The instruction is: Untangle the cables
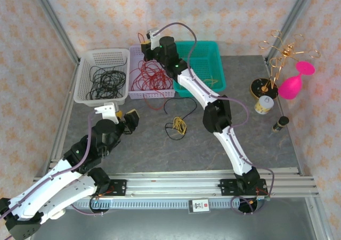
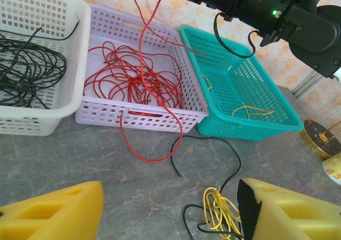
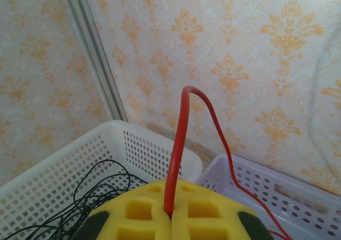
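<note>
Your right claw (image 3: pixel 171 216) pinches one red cable (image 3: pixel 177 144); your left claw (image 2: pixel 170 208) stands spread near one yellow cable (image 2: pixel 218 210) and one black cable (image 2: pixel 173 160).

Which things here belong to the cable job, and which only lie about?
Job: red cable, held by right hand; yellow cables; black cables; white basket; purple basket; teal basket.
Lying about: gold wire stand; pink glass; small jar; dark bottle.

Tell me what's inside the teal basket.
A thin yellow cable lies on the teal basket floor. In the top view the right arm covers its left side, hiding that part.
</note>
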Controlling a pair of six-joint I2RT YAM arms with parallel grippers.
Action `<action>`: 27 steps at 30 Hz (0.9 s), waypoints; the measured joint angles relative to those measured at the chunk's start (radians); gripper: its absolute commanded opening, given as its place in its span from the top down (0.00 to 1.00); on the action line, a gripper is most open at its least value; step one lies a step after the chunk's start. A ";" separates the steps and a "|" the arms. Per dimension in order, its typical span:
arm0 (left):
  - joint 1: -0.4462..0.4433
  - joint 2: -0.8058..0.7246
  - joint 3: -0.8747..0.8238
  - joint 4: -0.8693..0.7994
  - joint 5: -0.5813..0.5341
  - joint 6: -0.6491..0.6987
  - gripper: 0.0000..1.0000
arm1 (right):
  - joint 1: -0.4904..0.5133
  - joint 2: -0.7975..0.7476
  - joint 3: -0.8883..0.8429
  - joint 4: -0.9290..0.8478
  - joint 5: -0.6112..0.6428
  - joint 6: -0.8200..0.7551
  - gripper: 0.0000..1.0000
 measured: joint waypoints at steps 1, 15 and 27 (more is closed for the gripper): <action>0.000 -0.001 -0.004 0.003 0.000 -0.002 0.33 | 0.004 -0.005 0.000 -0.005 0.000 -0.005 1.00; 0.000 -0.112 -0.051 0.003 -0.012 -0.026 0.33 | 0.053 -0.407 0.005 -0.009 -0.097 0.032 1.00; 0.000 -0.182 -0.072 -0.031 -0.016 -0.053 0.34 | 0.047 -0.393 0.039 0.101 -0.042 0.043 1.00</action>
